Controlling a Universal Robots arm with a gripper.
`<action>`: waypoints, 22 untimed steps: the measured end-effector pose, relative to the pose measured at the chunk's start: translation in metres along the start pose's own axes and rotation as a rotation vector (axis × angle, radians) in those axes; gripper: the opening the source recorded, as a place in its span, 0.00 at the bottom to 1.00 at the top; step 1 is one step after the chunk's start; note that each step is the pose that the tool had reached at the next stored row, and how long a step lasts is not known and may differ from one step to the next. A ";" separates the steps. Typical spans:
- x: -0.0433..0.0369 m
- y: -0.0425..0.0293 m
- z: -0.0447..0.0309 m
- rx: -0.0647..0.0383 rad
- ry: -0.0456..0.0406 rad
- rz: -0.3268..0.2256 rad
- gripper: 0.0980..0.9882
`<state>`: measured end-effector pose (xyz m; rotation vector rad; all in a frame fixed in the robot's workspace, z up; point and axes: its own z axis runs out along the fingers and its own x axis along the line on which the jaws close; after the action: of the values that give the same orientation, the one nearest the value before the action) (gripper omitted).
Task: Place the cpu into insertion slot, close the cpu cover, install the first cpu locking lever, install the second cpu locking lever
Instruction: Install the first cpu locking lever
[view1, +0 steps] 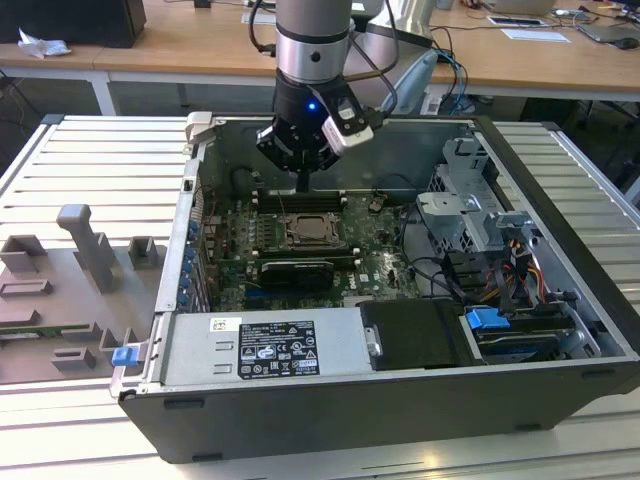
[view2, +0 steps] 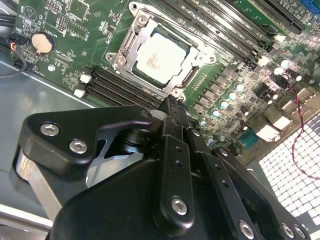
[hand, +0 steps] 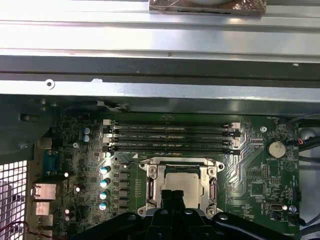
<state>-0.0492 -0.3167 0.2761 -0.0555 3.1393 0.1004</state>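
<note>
The cpu lies flat in the insertion slot on the green board, its pale face up. The cpu cover, a silvery frame, lies down around it. In the exterior view my gripper hangs inside the open computer case, just behind the socket and over the memory slots. My gripper is shut with nothing held, a little above the board. In the first wrist view its dark fingertips overlap the near edge of the cpu. I cannot tell how the locking levers stand.
Long black memory slots run beside the socket. A black card sits in front of it, then the power supply. A drive cage and cables fill the exterior view's right. Grey fixtures stand outside the case.
</note>
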 end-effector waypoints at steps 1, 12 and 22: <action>0.0000 0.0000 0.0000 0.000 0.0006 -0.008 0.01; 0.0056 0.0001 0.0025 0.001 -0.0091 -0.083 0.01; 0.0446 0.0034 0.0079 0.001 -0.0250 -0.079 0.01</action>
<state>-0.0939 -0.3143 0.2684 -0.1761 3.1073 0.0982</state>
